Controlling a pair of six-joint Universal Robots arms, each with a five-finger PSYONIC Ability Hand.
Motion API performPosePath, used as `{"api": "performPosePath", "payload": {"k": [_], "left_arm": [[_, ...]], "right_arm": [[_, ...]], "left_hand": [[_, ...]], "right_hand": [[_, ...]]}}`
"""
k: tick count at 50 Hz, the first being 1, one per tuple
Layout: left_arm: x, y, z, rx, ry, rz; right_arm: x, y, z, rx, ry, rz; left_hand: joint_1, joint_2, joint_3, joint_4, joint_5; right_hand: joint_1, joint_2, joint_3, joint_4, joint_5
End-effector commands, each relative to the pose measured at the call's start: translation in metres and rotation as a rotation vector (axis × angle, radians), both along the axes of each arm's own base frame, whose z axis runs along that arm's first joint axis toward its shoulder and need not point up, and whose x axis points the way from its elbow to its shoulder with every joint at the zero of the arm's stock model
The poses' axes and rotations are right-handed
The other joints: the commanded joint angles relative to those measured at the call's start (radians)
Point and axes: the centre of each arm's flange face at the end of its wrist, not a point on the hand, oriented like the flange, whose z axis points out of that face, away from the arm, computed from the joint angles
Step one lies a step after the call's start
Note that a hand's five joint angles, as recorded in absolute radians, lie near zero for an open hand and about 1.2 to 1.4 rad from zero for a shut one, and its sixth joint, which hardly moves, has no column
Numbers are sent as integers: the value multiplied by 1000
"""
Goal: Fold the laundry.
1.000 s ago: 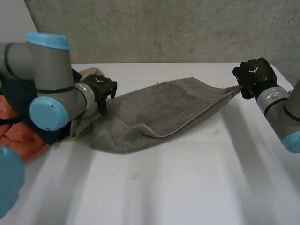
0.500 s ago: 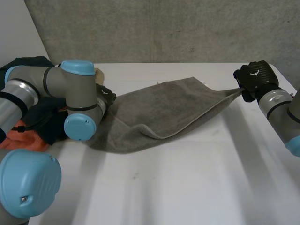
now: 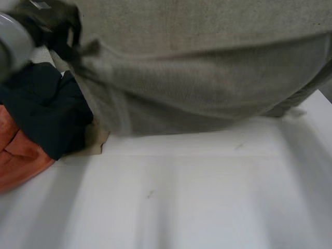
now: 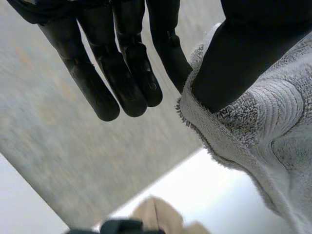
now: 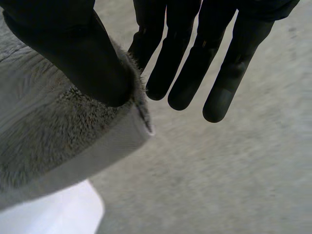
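Note:
A grey towel [image 3: 197,78] hangs spread in the air close in front of the head view, its lower edge just above the white table [image 3: 207,197]. My left hand [image 3: 62,26] is high at the towel's left end. In the left wrist view its thumb [image 4: 239,53] presses a hemmed corner of the towel [image 4: 263,126] against a finger, the other fingers [image 4: 122,63] straight. In the right wrist view my right hand [image 5: 195,53] pinches the other corner of the towel [image 5: 58,141] between thumb [image 5: 73,53] and a finger.
A pile of laundry lies at the table's left: a dark navy garment [image 3: 46,114], an orange one [image 3: 15,155] and a bit of tan cloth [image 3: 96,137]. A concrete wall stands behind the table.
The towel went from lying on the table to hanging lifted between both hands. My left hand closed on its left corner and rose; the right hand rose with its corner.

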Motion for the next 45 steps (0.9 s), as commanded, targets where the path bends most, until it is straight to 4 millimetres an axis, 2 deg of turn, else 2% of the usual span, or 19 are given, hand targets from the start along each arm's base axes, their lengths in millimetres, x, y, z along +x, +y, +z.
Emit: {"api": "performPosePath", "payload": {"k": [1,5,6,9,10,13,14,15,18,20,22,23,27,30,32,37,41,42,45], "left_arm": [[21,17,16,-25,123,-34],[22,-2,-6,35,134,-34],[21,-14,-20,63,127,-28],[16,-35,-41,90,118,-23],[13,-51,-55,90,114,-17],[7,-77,-70,71,120,-12],[2,-95,-75,31,131,-15],[-2,-111,-77,-9,144,-17],[-7,-134,-68,-105,177,-25],[-12,-149,-47,-216,236,-34],[-14,-156,-31,-285,292,-45],[-13,-158,-9,-361,360,-56],[0,-153,43,-525,544,-52],[6,-148,65,-606,653,-50],[4,-146,68,-616,677,-61],[-7,-145,53,-545,668,-89],[-10,-153,18,-421,632,-62],[-10,-156,0,-365,614,-45],[-8,-162,-34,-270,579,-12]], "right_arm": [[-9,6,28,18,-12,7],[-1,-10,9,104,-10,36],[5,-16,1,131,-7,44],[10,-28,-14,174,4,32],[13,-38,-26,200,10,19],[16,-54,-43,217,18,-8],[22,-65,-49,201,20,-17],[30,-76,-56,177,17,-17],[41,-93,-55,87,-2,-28],[47,-112,-43,-55,-53,-53],[47,-121,-28,-172,-106,-72],[45,-127,-9,-294,-172,-89],[35,-127,34,-551,-331,-105],[33,-121,54,-657,-399,-73],[35,-120,53,-648,-405,-56],[42,-116,39,-552,-390,-3],[44,-118,14,-435,-366,17],[44,-119,0,-378,-356,16],[43,-121,-27,-276,-336,11]], "left_hand": [[233,201,206,197,239],[233,201,206,197,239],[233,201,206,197,239],[233,201,206,197,239],[233,201,206,197,239],[233,201,206,197,239],[233,201,206,197,239],[233,201,206,197,239],[233,201,206,197,239],[233,201,206,197,239],[233,201,206,197,239],[233,201,206,197,239],[233,201,206,197,239],[233,201,206,197,239],[233,201,206,197,239],[233,201,206,197,239],[233,201,206,197,239],[233,201,206,197,239],[233,201,206,197,239]], "right_hand": [[262,217,206,200,212],[262,217,206,200,212],[262,217,206,200,212],[262,217,206,200,212],[262,217,206,200,212],[262,217,206,200,212],[262,217,206,200,212],[262,217,206,200,212],[262,217,206,200,212],[262,217,206,200,212],[262,217,206,200,212],[262,217,206,200,212],[262,217,206,200,212],[262,217,206,200,212],[262,217,206,200,212],[262,217,206,200,212],[262,217,206,200,212],[262,217,206,200,212],[262,217,206,200,212]]}}
